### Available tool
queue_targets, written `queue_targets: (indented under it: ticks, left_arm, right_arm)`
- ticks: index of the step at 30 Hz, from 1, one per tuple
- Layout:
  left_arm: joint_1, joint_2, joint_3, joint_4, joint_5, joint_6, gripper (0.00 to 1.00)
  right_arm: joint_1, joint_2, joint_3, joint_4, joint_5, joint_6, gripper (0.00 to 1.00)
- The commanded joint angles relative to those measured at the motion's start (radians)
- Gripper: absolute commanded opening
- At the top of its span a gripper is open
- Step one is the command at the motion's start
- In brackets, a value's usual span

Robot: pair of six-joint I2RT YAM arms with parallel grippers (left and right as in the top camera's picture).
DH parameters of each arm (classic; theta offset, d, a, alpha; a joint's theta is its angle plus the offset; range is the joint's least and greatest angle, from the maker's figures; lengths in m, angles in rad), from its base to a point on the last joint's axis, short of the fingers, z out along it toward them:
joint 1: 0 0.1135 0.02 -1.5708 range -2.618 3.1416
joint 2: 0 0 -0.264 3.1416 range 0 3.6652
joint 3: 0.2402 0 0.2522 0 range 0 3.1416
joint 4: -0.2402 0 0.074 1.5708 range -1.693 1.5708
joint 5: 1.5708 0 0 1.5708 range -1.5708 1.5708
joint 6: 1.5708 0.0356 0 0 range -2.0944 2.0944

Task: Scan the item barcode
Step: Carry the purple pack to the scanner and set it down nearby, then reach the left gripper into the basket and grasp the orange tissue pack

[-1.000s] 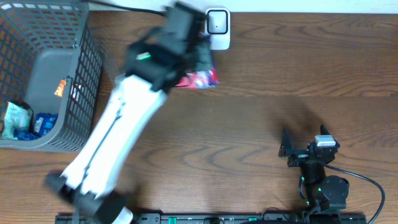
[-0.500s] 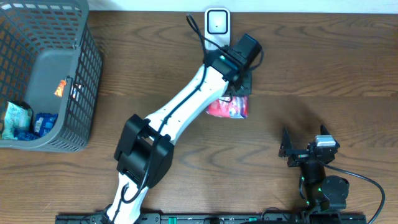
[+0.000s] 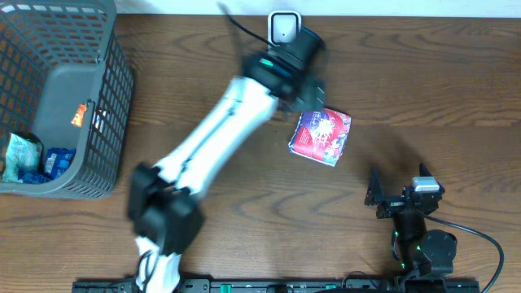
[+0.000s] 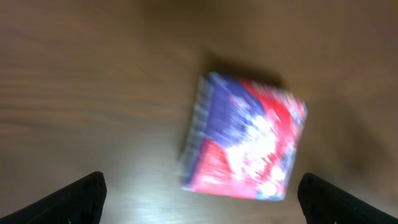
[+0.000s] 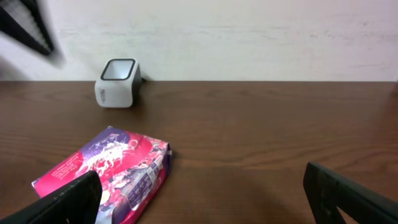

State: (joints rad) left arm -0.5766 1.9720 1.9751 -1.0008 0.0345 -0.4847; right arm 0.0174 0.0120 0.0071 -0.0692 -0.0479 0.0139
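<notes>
Red-and-purple packet (image 3: 320, 137) lies flat on the table (image 3: 423, 98) beneath my left pincer (image 4: 206, 198), jaws wide, empty; my arm (image 3: 220, 130) stretches diagonally toward the scanner (image 3: 284, 29).

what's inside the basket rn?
In the basket: a green packet, a blue packet, and an orange mark on the gray floor. Anything beneath them or behind the mesh wall is covered.

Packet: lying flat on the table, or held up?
Lying flat: the packet rests on the table; the open left gripper is clear of it.
</notes>
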Motion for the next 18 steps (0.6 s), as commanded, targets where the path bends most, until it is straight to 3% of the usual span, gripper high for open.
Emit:
queue_targets:
  ticks: [1,6,12,18]
  left_arm:
    - [0.153,-0.156,0.051,-0.032,-0.189,0.032,0.98]
    - [0.457,-0.259,0.051,-0.046,-0.250,0.027,0.98]
    - [0.838,-0.257,0.042,-0.066,-0.249,-0.010,0.94]
    - [1.032,-0.177,0.025,-0.100,-0.146,0.032,0.93]
  right_arm:
    - [-0.009,-0.005,-0.002,-0.003,0.005,-0.008,0.99]
    - [-0.009,-0.005,-0.002,-0.003,0.005,-0.008,0.99]
    - [-0.009,-0.005,-0.002,-0.003,0.005,-0.008,0.99]
    - [-0.009,-0.005,-0.002,-0.003,0.005,-0.008,0.99]
